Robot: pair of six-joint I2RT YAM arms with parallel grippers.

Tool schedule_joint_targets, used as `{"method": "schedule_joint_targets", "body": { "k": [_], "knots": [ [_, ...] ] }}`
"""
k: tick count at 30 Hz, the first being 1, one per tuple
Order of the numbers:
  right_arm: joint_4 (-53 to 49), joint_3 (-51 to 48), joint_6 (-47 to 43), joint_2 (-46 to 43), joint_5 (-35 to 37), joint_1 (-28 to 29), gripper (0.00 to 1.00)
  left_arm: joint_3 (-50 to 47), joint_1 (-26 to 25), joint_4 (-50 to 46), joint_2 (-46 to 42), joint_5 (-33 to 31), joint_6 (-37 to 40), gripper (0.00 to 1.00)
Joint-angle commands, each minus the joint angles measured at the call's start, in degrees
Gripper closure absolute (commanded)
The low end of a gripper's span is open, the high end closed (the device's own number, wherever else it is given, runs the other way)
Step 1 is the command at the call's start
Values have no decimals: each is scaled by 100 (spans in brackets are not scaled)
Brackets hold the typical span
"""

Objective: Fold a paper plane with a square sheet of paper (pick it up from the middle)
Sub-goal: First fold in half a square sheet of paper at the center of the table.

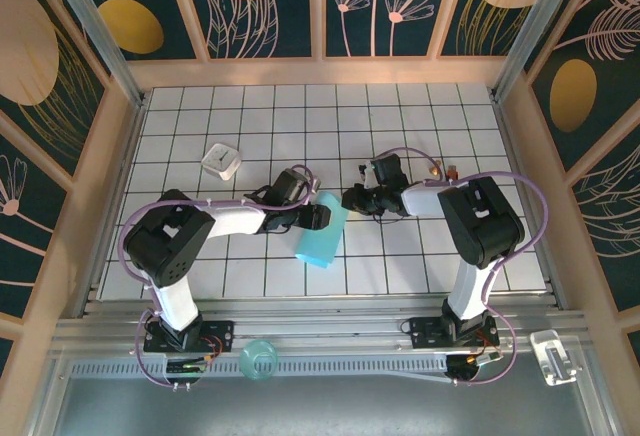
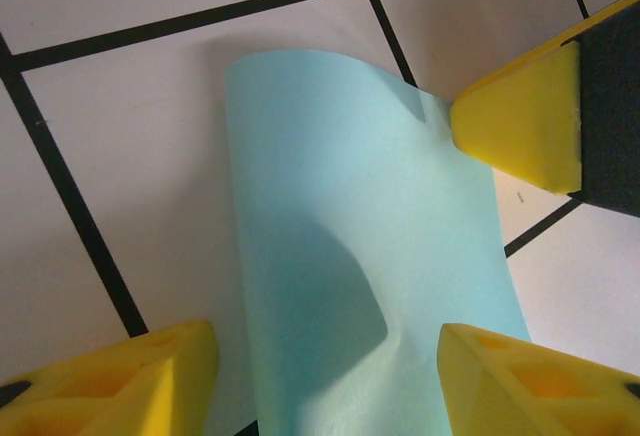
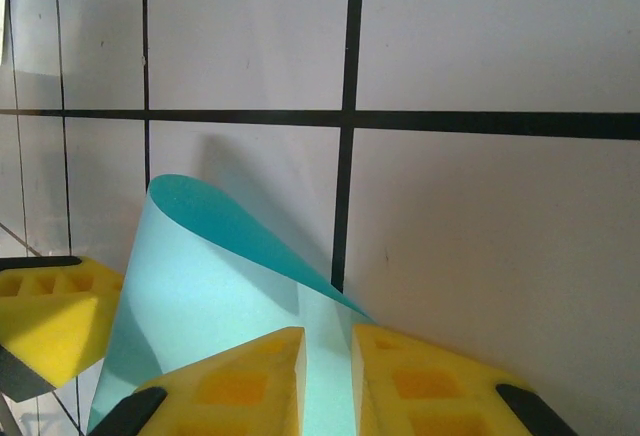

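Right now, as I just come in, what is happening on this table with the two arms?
Two robot arms are working on the square sheet of paper. It lies curled over on the tiled table between them and is not yet a plane. The right gripper seems to pinch one edge of the sheet, its fingers nearly together. The left gripper is open, with one finger on each side of the sheet, not gripping it.
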Motion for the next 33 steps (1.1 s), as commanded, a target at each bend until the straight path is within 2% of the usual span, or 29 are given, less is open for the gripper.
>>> {"method": "schedule_joint_targets", "body": {
  "k": [1,6,12,16,19,25,33],
  "knots": [
    [-268,-120,-157,418,505,42,81,-119,70,-903,-93,-82,-119,33],
    [-285,-106,-170,424,514,49,81,-346,71,-894,-289,513,-267,31],
    [-308,-38,-204,443,514,52,81,-359,78,-1133,-251,445,-4,46],
    [-334,22,-227,437,518,50,81,-355,74,-1000,-193,560,-72,57],
    [-323,56,-227,443,497,54,81,-408,74,-866,-231,406,-234,64],
    [-308,129,-241,465,440,80,81,-625,72,-442,-193,329,-657,72],
    [-291,174,-321,145,251,59,77,-745,74,-334,-175,322,-765,76]
  ]
}}
